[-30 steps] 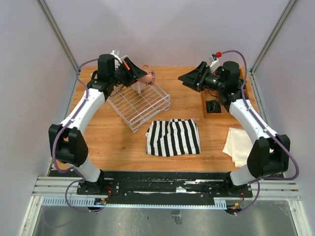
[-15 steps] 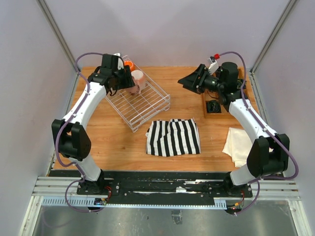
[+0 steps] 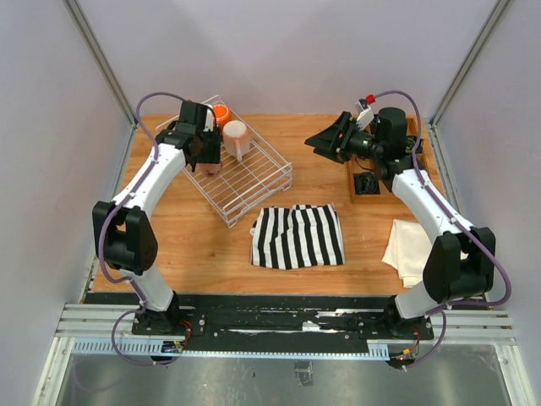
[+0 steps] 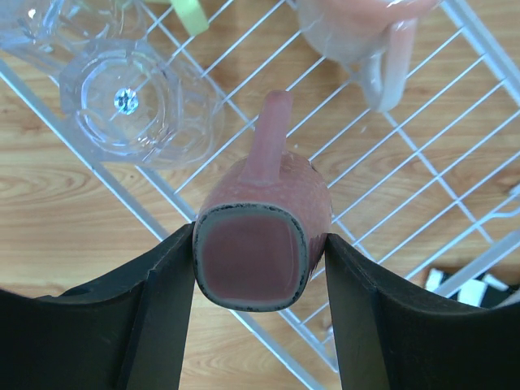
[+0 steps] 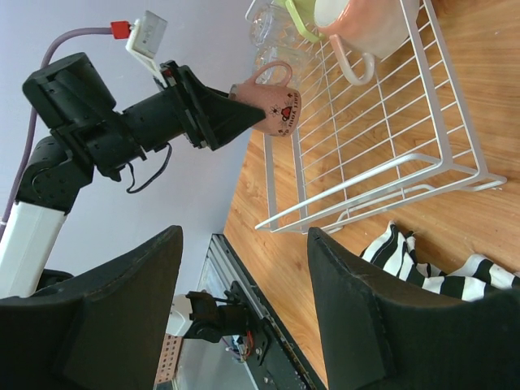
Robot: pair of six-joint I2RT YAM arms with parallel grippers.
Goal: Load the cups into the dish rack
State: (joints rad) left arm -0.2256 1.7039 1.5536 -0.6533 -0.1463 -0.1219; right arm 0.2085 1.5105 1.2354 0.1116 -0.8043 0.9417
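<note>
My left claw (image 4: pixel 260 268) is clamped on the small dusty-pink ceramic mug (image 4: pixel 264 195), one black finger pressed on each side. The mug's unglazed base faces the wrist camera and its handle points away from the claw. From the right wrist camera I can see a small print on the mug's side with a red heart and some dark marks, too small to read. I find no other writing or brand anywhere. The mug hangs over the edge of the large white wire dish rack (image 4: pixel 422 154), and I cannot tell if it touches the wires. Ahead of the left claw and to its left, a clear glass tumbler (image 4: pixel 134 101) sits in the rack. A second clear tumbler (image 4: pixel 41 20) is just beyond the first. Ahead and to the right is a pale pink mug (image 4: pixel 357 28) with its handle turned toward the claw, and a sliver of yellow-green mug (image 4: pixel 191 12) shows between them. In the top view an orange mug (image 3: pixel 221 112) stands at the rack's far corner, beyond the left claw. My right claw (image 5: pixel 242 236) is spread wide with nothing between its fingers, held in the air well away from the rack and aimed at it. Below it lies a black-and-white striped cloth (image 3: pixel 297 237). A wooden compartment tray (image 3: pixel 365 183) sits close under its wrist, and a cream cloth (image 3: pixel 410 249) lies nearer the arm's base.
</note>
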